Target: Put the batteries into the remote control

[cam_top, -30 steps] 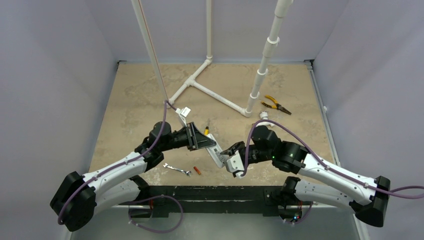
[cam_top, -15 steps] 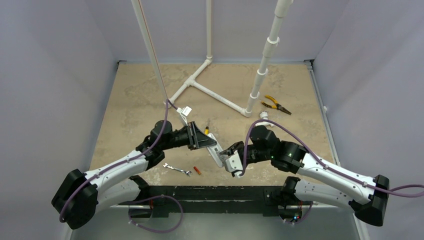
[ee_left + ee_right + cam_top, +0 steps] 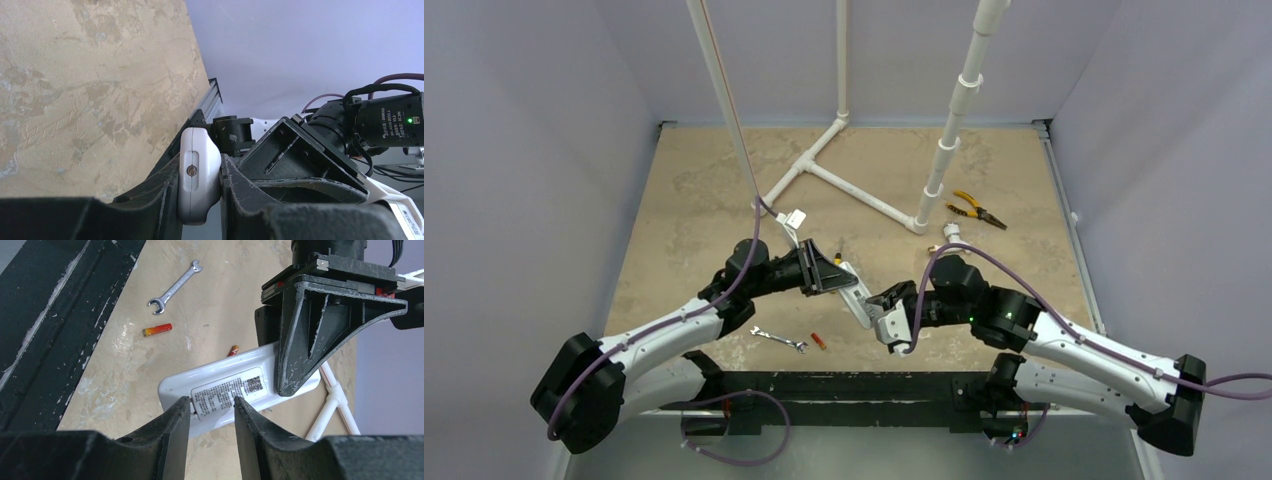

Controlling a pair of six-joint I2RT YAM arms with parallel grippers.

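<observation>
Left of remote (image 3: 180,382): wrench (image 3: 176,286), battery (image 3: 157,330) lying loose; left pincer (image 3: 200,175) clamps remote, right pincer (image 3: 211,412) apart.

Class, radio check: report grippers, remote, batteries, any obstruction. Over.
Left gripper shut on remote control. Right gripper at its labelled back, grip unclear. One battery beside wrench, second battery peeking behind remote; neither loaded. No obstruction seen.
</observation>
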